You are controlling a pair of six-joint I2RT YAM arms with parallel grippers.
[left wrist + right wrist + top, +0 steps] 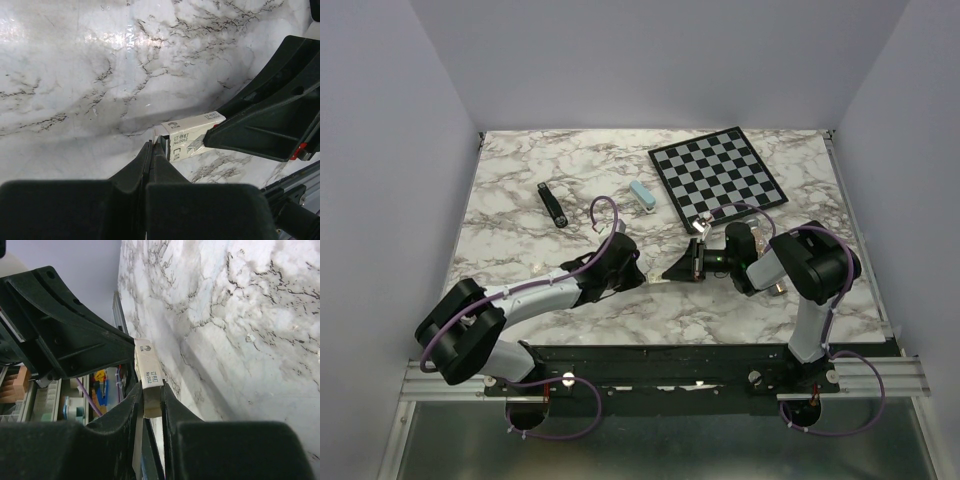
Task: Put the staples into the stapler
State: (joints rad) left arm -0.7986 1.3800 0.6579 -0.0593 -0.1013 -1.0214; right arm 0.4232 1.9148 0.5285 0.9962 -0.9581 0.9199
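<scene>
Marble table (500, 235) | light blue stapler (552, 206) | left gripper (152, 150) closed | right gripper (151, 390) clamps cream box (149, 371)

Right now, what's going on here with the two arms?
Both hands meet mid-table at a small cream box. The right hand grips it, and the left hand, shut, has its tips at the box's other end. The stapler lies untouched just left of the checkered board.

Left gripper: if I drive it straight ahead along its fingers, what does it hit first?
The small cream box. It sits right at the left gripper's closed fingertips, apparently in contact. The right gripper clamps the box's other end just beyond.
</scene>
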